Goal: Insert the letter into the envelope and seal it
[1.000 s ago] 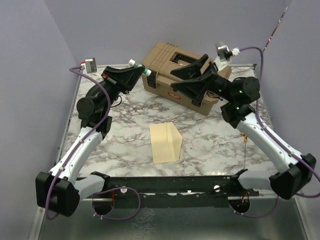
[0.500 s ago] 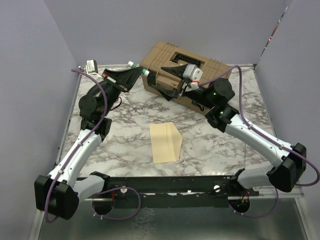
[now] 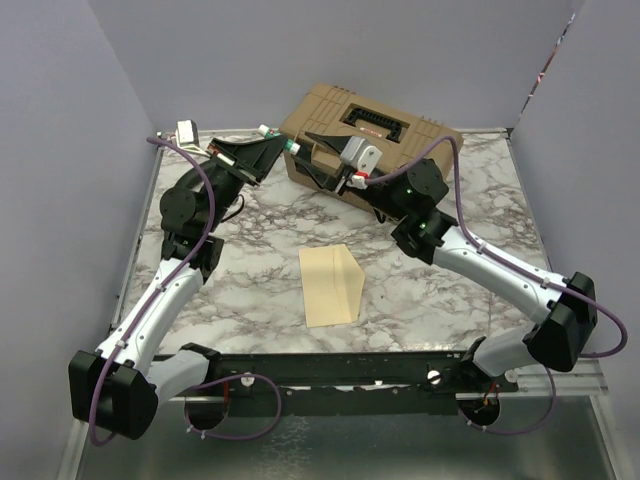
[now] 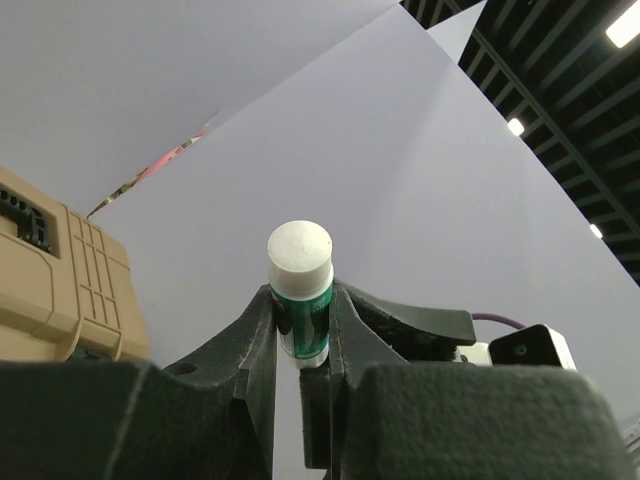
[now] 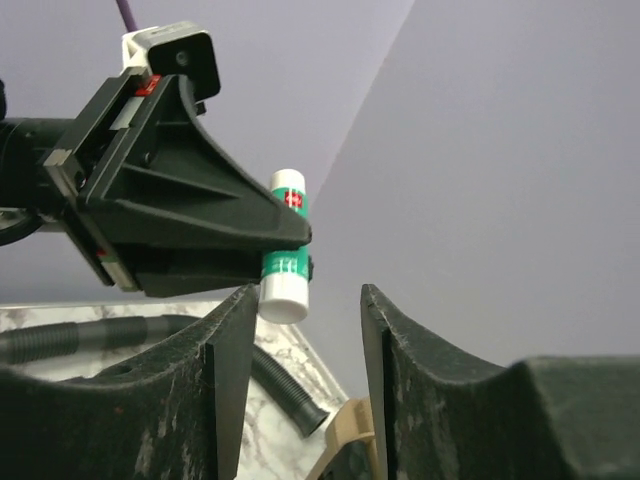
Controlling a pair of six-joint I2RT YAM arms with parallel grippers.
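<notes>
The envelope (image 3: 328, 287) lies flat at the table's middle, pale yellow, with a darker triangular flap (image 3: 350, 278) on its right side. No separate letter shows; it is hidden or out of view. My left gripper (image 3: 281, 146) is raised at the back left, shut on a green and white glue stick (image 3: 294, 145). The stick stands between its fingers in the left wrist view (image 4: 300, 300). My right gripper (image 3: 312, 156) is open, its jaws just short of the stick's white end (image 5: 285, 290).
A tan toolbox (image 3: 410, 135) stands at the back of the marble table (image 3: 240, 290), right behind both grippers. Purple walls close the left, back and right sides. A black rail (image 3: 330, 368) runs along the near edge.
My right arm has swung left from above the toolbox to face the left gripper and the glue stick. The left gripper has barely moved. The envelope has not moved.
</notes>
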